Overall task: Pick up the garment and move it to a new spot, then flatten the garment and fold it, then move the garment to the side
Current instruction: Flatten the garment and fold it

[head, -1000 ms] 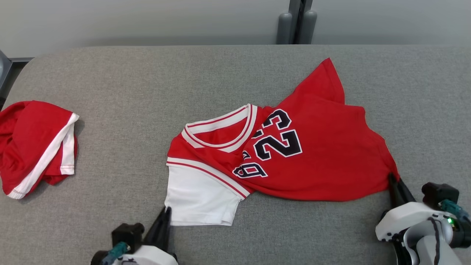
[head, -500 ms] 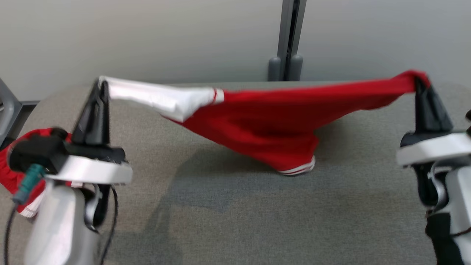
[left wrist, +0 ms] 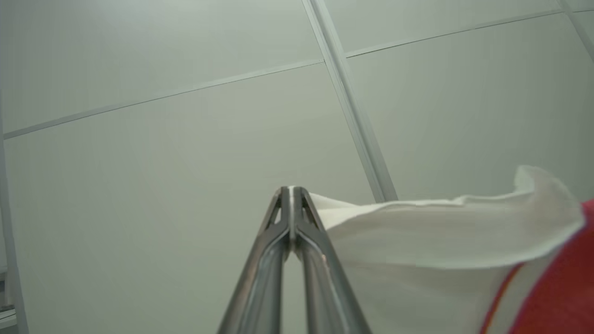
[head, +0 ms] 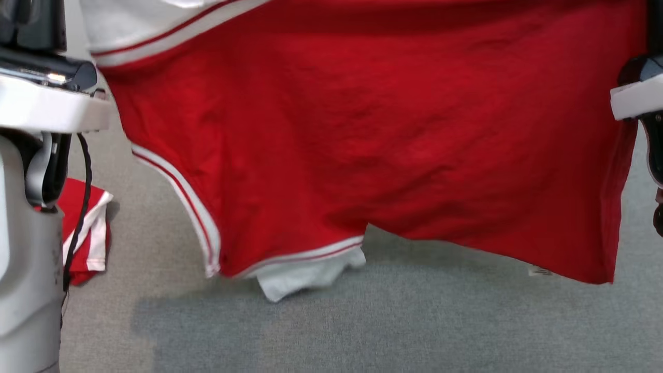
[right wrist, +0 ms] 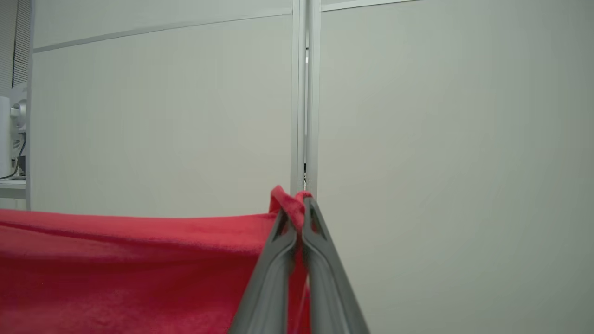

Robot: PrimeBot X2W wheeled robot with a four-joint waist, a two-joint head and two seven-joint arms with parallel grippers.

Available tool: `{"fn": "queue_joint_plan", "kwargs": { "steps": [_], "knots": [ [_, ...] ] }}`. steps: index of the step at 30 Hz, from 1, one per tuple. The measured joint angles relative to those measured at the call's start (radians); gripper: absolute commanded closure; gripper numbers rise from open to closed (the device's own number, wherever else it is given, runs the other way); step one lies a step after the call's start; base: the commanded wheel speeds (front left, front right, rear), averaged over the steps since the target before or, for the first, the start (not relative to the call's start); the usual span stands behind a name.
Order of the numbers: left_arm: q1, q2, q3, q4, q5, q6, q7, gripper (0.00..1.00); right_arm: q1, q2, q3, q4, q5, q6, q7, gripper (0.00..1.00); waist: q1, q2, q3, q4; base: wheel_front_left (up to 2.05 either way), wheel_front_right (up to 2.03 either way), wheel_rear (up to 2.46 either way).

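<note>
The garment [head: 362,140], a red jersey with white sleeves and white-and-red trim, hangs spread in the air between my two arms, high above the grey table [head: 362,321]. Its lower white sleeve [head: 305,274] dangles just over the table top. In the left wrist view my left gripper [left wrist: 291,192] is shut on the garment's white sleeve edge [left wrist: 417,232]. My right gripper [right wrist: 297,204] is shut on a pinched red corner of the garment [right wrist: 139,260] in the right wrist view. The fingertips lie above the head view's top edge.
A second red-and-white garment [head: 85,228] lies crumpled at the table's left side, partly behind my left forearm [head: 31,233]. My right wrist [head: 639,98] is at the right edge. Pale wall panels [right wrist: 417,116] stand behind.
Both grippers have lifted the garment from lying flat on the table to hanging stretched high between them. The head camera has also shifted, so the garment now fills the view.
</note>
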Motion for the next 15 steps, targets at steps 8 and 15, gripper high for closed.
{"fn": "queue_joint_plan", "kwargs": {
  "steps": [8, 15],
  "knots": [
    [-0.221, 0.008, -0.051, 0.144, 0.035, -0.001, -0.039, 1.00, -0.214, 0.013, 0.047, 0.133, -0.080, 0.000, -0.005, 1.00, 0.0000, 0.0000, 0.190, 0.006, 0.00, 0.00, 0.00],
    [-0.535, 0.014, -0.058, 0.319, 0.093, 0.039, -0.123, 1.00, -0.531, 0.032, -0.038, 0.324, -0.208, 0.000, -0.127, 1.00, 0.0000, 0.0000, 0.358, 0.007, 0.00, 0.00, 0.00]
  ]
}}
